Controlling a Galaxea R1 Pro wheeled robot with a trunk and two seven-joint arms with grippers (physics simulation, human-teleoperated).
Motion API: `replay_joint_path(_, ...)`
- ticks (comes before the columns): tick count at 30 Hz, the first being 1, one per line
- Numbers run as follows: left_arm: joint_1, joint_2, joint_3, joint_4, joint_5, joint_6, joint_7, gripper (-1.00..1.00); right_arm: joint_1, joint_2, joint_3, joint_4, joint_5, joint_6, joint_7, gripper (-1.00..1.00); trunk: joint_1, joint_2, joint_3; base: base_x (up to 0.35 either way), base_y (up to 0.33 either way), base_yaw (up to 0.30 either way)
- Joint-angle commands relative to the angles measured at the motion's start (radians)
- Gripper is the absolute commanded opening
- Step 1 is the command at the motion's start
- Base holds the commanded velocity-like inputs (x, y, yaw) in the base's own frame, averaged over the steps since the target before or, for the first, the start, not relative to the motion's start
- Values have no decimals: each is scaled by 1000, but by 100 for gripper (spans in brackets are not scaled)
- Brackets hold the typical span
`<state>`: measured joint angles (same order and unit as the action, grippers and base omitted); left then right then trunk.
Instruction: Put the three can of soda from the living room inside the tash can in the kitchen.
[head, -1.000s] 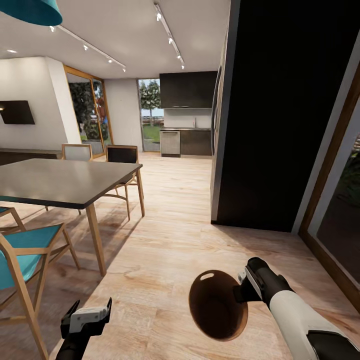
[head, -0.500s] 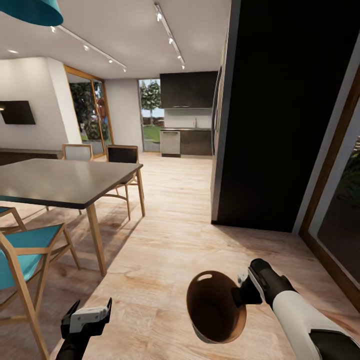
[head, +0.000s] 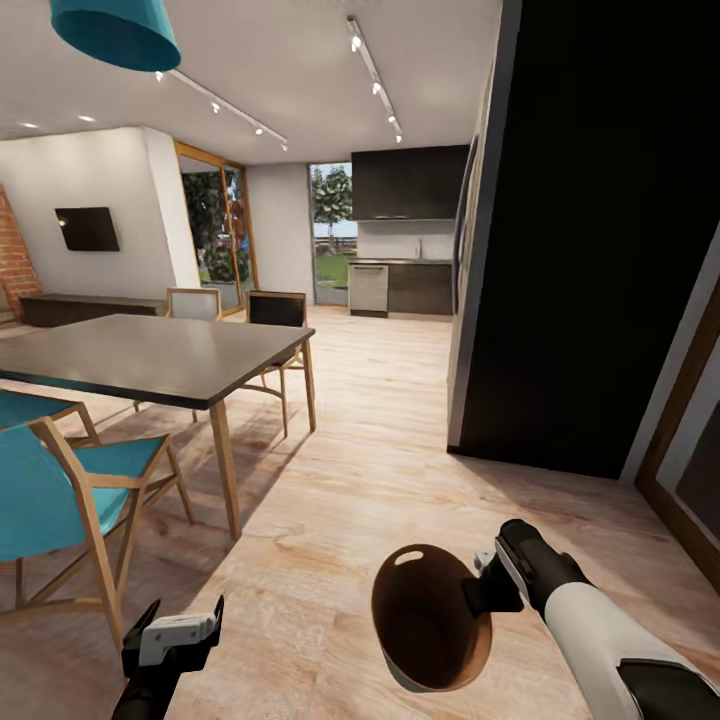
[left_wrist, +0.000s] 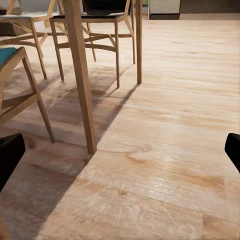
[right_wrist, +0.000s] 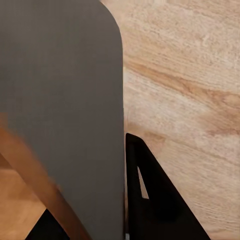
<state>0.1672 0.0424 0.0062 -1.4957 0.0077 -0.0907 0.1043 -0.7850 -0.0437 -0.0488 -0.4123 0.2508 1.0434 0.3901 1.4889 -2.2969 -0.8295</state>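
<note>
Right gripper (head: 478, 588) clamped on tash can (head: 432, 618) rim; left gripper (head: 172, 628) spread apart; camera panned left since earlier.

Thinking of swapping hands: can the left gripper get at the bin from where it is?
Probably yes: the left gripper is open, with bare floor between it and the bin held by the right gripper.

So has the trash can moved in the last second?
Yes. Gripped by the right tool, the trash can has swung left with the turning robot, closer in view to the dining table leg.
</note>
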Motion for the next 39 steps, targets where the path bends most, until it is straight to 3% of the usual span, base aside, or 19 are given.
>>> replay_joint_path(1, 0, 0, 0, 0, 0, 0, 0, 100, 0, 0, -4, 0, -27, 4, 6, -100, 0, 0, 0, -253, 0, 97)
replay_joint_path(11, 0, 0, 0, -1, 0, -1, 0, 100, 0, -1, -4, 0, -28, 4, 6, -100, 0, 0, 0, -239, 0, 18)
replay_joint_path(39, 0, 0, 0, -1, 0, -3, 2, 100, 3, 7, 2, -8, -22, 4, 5, -100, 0, 0, 0, -7, 0, 0)
